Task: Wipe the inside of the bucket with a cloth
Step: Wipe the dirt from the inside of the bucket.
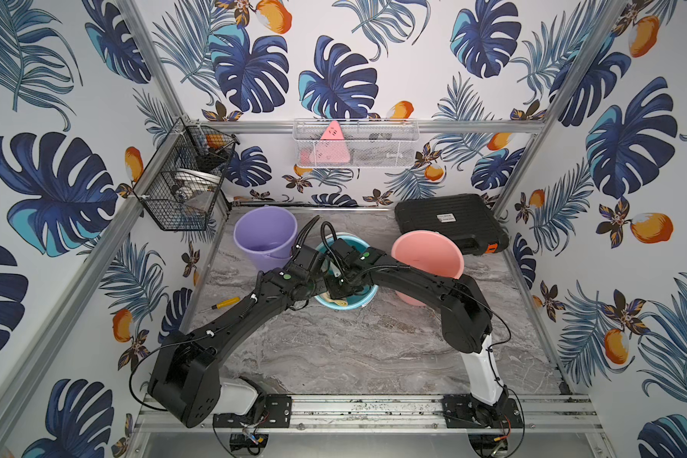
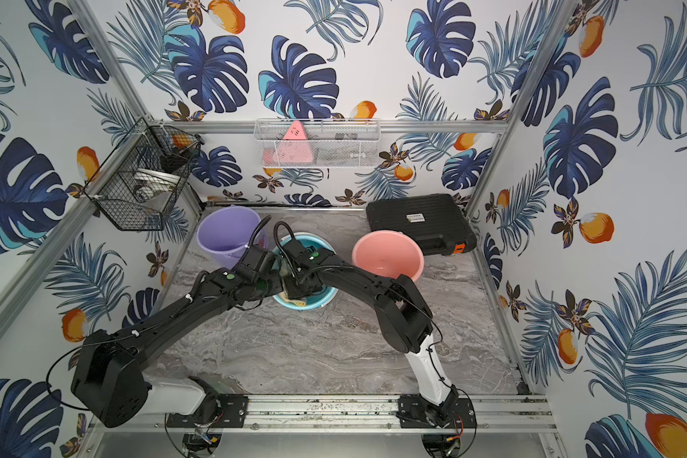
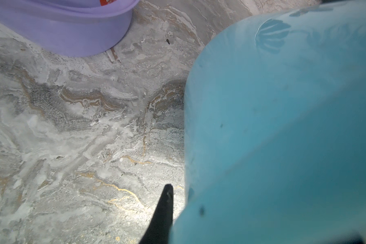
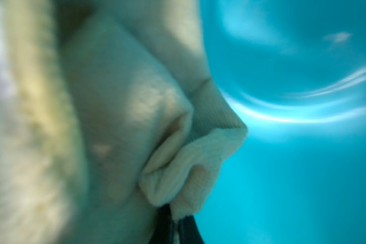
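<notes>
The light blue bucket (image 1: 359, 302) (image 2: 321, 300) stands mid-table with both arms reaching over its mouth. In the left wrist view its outer wall (image 3: 283, 126) fills the right half of the frame. My left gripper (image 3: 188, 202) is shut on that wall at the rim: one black finger (image 3: 164, 215) lies outside, the other is hidden inside. My right gripper (image 4: 176, 224) is down inside the bucket (image 4: 304, 147), shut on a bunched fold of the pale tan cloth (image 4: 178, 164). A strip of cloth (image 1: 336, 303) (image 2: 294, 303) shows by the bucket's near inner wall.
A purple bucket (image 1: 264, 234) stands just behind and left of the blue one, a pink bucket (image 1: 427, 253) to its right. A black case (image 1: 449, 222) lies at the back right, a yellow screwdriver (image 1: 221, 304) at the left. Wire baskets (image 1: 183, 186) (image 1: 355, 144) hang on the walls.
</notes>
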### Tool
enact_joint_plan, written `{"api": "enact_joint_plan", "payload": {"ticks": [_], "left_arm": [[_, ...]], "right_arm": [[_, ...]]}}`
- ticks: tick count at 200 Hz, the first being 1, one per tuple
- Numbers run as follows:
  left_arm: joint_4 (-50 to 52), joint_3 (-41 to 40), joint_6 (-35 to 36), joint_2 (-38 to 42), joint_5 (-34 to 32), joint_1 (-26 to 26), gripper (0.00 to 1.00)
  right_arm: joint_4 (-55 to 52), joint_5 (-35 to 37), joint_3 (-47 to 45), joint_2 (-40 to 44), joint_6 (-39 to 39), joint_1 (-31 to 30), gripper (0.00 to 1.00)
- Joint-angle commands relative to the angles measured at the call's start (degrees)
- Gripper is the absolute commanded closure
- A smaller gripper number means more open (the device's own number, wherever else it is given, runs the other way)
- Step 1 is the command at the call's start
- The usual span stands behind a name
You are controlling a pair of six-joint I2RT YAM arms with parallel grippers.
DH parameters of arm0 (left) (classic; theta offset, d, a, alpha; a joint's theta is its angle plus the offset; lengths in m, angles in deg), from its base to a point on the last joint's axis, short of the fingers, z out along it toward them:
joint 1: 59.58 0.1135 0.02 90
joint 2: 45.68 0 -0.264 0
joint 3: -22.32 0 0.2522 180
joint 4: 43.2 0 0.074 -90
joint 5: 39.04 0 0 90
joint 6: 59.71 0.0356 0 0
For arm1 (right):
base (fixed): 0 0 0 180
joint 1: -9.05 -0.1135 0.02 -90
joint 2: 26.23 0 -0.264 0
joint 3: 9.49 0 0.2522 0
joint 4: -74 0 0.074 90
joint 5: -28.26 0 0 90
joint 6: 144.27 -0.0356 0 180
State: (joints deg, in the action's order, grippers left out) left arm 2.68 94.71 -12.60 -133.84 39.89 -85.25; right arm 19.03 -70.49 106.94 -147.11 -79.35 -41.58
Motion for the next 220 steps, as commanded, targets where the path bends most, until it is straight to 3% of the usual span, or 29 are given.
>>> {"api": "enact_joint_plan", "payload": {"ticks": [1,36,67,109,131,149,174,220], "left_arm": [[4.4,0.2,1.4,-0.8,-2.1,0.8,1.0],[6.1,2.2,2.1,-0.9,-2.9,1.6,1.0],[7.1,3.7,3.1,-1.7,-3.1,1.8,1.0],[7.9,4.0,4.0,-1.9,-2.9,1.8,1.0],[8.0,4.0,4.1,-1.9,-2.8,1.8,1.0],[8.2,4.2,4.2,-1.8,-2.8,1.8,1.0],[8.6,4.9,4.4,-2.2,-3.0,1.9,1.0],[8.6,5.8,4.2,-2.7,-2.6,2.0,1.0]], "right_arm": [[-0.5,-7.8,1.5,0.1,-2.5,-0.3,1.0],[-13.8,12.1,2.7,-0.3,-0.7,-0.4,1.0],[-16.5,25.6,-0.9,4.4,-0.4,-0.4,1.0],[-20.4,39.4,3.5,6.0,0.9,-1.1,1.0],[-21.2,43.2,5.1,4.5,1.4,-1.7,1.0],[-22.8,42.1,5.3,1.8,0.3,-2.0,1.0],[-22.4,34.6,2.8,1.9,-1.5,-3.8,1.0],[-5.7,11.8,-7.9,12.1,-6.6,-5.2,1.0]]}}
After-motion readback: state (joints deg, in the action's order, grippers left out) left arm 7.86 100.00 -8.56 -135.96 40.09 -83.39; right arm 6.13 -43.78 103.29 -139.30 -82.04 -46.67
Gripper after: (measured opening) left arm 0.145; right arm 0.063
